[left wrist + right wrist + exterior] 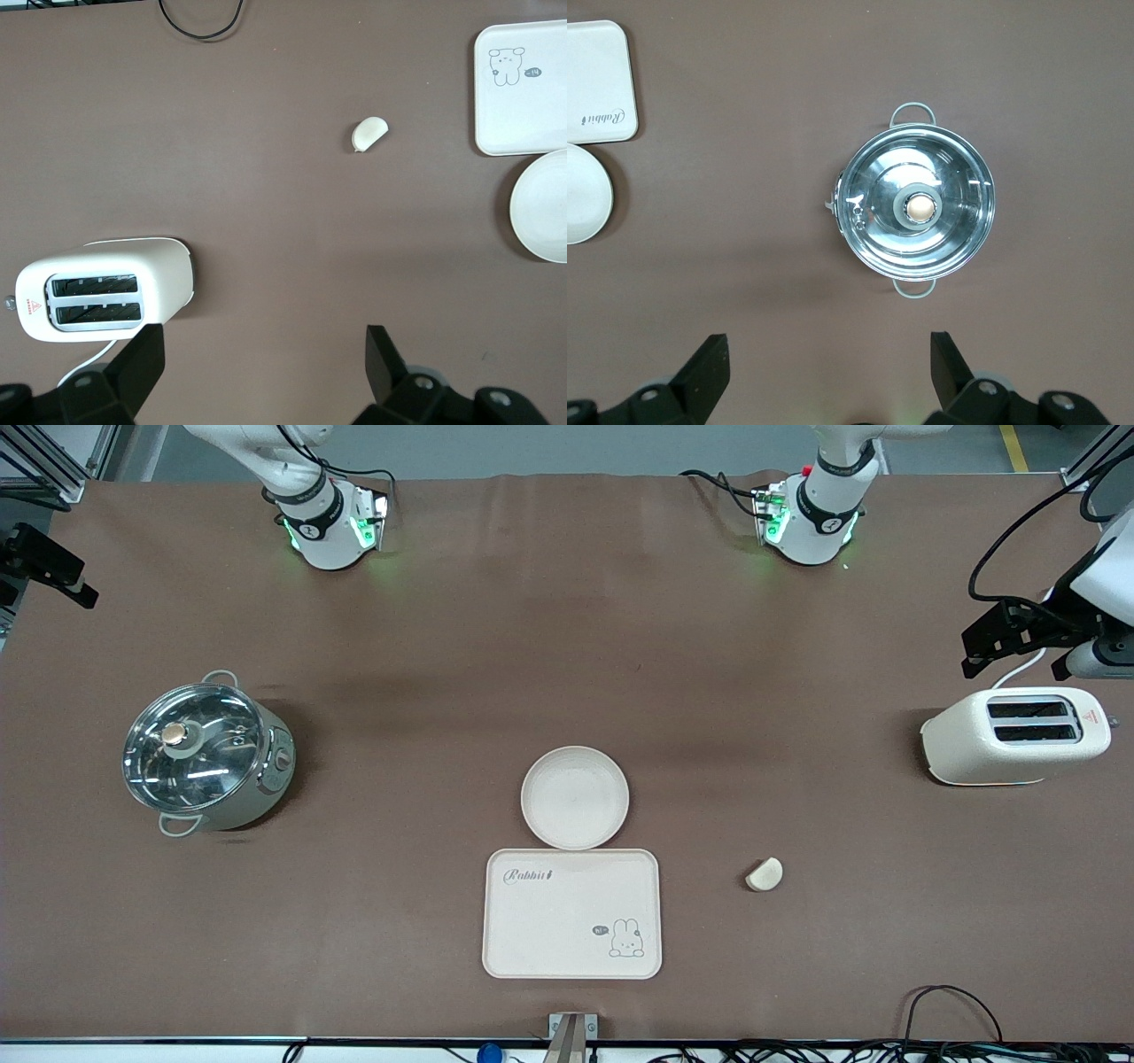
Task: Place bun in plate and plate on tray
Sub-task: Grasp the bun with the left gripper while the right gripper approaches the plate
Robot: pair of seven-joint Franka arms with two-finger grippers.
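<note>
The bun (765,874) lies alone on the brown table, beside the tray (572,914) toward the left arm's end; it also shows in the left wrist view (369,134). The round plate (575,797) is empty and sits against the tray's edge that is farther from the front camera. The tray is empty too. My left gripper (264,367) is open and empty, high over the table near the toaster (1014,735). My right gripper (828,367) is open and empty, high over the table near the pot (208,753). Both arms wait.
A steel pot with a glass lid (919,209) stands toward the right arm's end. A cream toaster (104,297) with its cable stands toward the left arm's end. Cables lie along the table's front edge.
</note>
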